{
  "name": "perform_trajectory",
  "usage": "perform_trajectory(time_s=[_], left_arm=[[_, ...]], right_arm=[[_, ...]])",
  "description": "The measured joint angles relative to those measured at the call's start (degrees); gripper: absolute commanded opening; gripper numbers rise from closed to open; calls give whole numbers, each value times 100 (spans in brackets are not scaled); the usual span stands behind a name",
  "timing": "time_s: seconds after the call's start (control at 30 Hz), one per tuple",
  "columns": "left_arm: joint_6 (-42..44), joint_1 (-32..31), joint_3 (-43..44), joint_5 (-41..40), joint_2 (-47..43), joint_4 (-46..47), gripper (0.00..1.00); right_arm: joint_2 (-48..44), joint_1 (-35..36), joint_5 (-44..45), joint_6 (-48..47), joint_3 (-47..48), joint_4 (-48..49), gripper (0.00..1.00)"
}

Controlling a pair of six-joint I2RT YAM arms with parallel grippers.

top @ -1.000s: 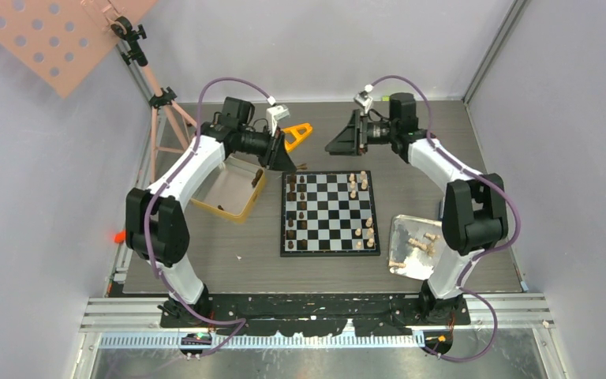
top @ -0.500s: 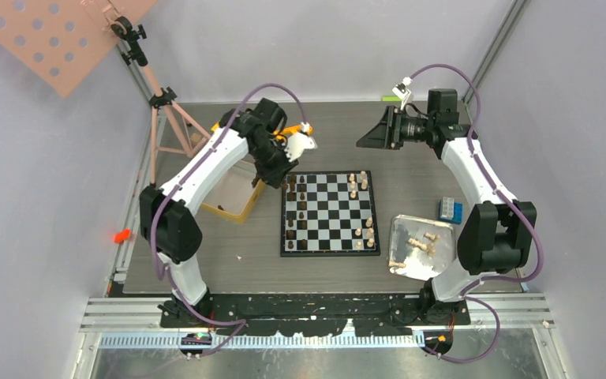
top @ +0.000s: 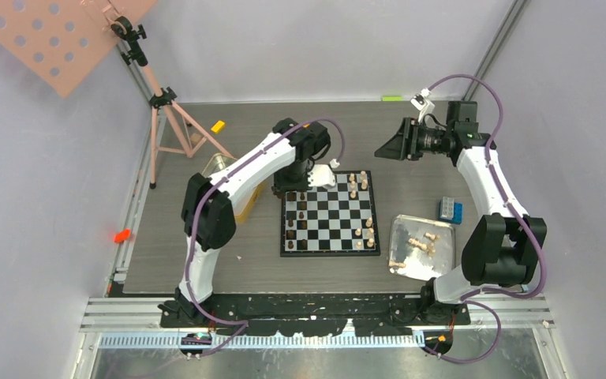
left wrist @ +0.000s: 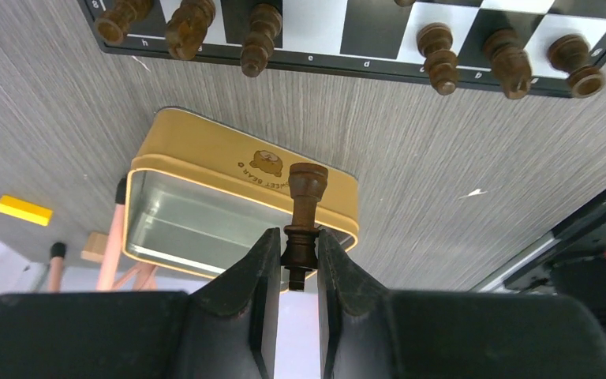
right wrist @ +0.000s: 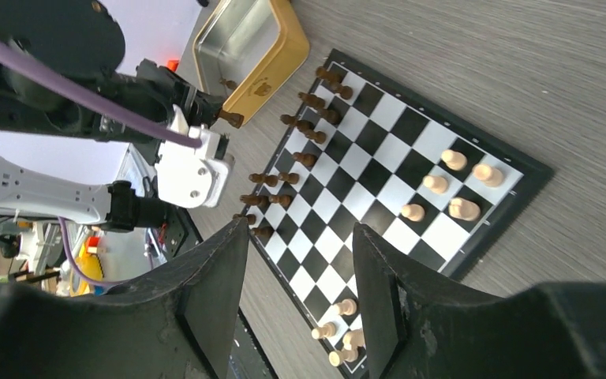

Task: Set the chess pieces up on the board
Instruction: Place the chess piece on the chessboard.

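Here, the left gripper [left wrist: 298, 237] pinches a dark brown wooden chessman [left wrist: 308, 185] near the bear-logo gold rectangular tin [left wrist: 205, 146]; the right gripper [right wrist: 298, 233] stands half-open, empty.

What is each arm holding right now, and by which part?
The left arm's jaws clamp a dark brown chess piece by its narrow collared end; the wide end sticks out beyond them. The right arm's jaws stand open, empty.

You see left gripper [left wrist: 299, 260] pinching dark brown piece [left wrist: 306, 197] near one end, other end sticking out past fingertips. Behind it: gold tin [left wrist: 205, 154], silvery inside, on grey wood-grain table [left wrist: 442, 174]. Board [left wrist: 347, 69] edge runs along top of your view, dark chessmen [left wrist: 262, 35] standing along it. Yellow block [left wrist: 24, 210] at far left.
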Motion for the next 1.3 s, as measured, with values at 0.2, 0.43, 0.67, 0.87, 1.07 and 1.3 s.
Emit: perform_trajectory(time_s=[0.2,0.43,0.67,0.87,1.07,1.3], left_arm=[[144,-269,317,-492,455,-240,0],[280,-481,597,-835,809,-450,1],[361,-647,743,-1034,1167,-560,2],[369,-772,769,-1036,1307,-584,2],[367,-815,791,-1034,1370,-586,3],[356,-820,802,-1034,1502,-584,4]], right_arm=[[-4,-343,-17,11,-46,39,56],[-157,-492,-22,109,-127,116,56],[-258,-527,-81,227,-179,264,56],[-258,-540,-129,291,-201,321,56],[-258,-560,-157,304,-251,328,55],[-256,-564,-192,382,-273,378,55]])
